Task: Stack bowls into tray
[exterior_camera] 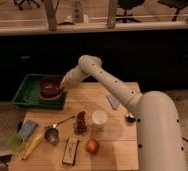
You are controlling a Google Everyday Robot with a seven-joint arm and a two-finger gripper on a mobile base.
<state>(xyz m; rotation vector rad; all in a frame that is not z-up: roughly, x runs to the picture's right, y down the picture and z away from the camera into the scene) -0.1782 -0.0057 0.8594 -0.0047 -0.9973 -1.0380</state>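
- Bowls [50, 90]; where are they?
- Both are held over the green tray [23, 94]; the tray lies at ten o'clock on the wooden table [114, 145]; the dark bowl [49, 86] looks to be set inside the red-orange bowl [49, 98]; only a redder edge of that one shows under it.
- And the gripper [62, 89]?
- It is at three o'clock of the dark bowl, right on its rim; its fingers are pinched tight on that rim; the white arm [107, 82] reaches to it from four o'clock, over the table.
- What else is on the table?
- A white cup [98, 120] stands near the middle; a round orange thing [92, 146] lies at six o'clock of the cup, close by; a dark bumpy thing [80, 122] is just beside the cup at nine o'clock; a small metal measuring cup [52, 134] lies further out at eight o'clock, with its handle pointing to two o'clock; a blue block [28, 127], a green cup [16, 142] and a long yellow thing [33, 145] are near the table's edge at eight o'clock; all of these are apart from the tray.
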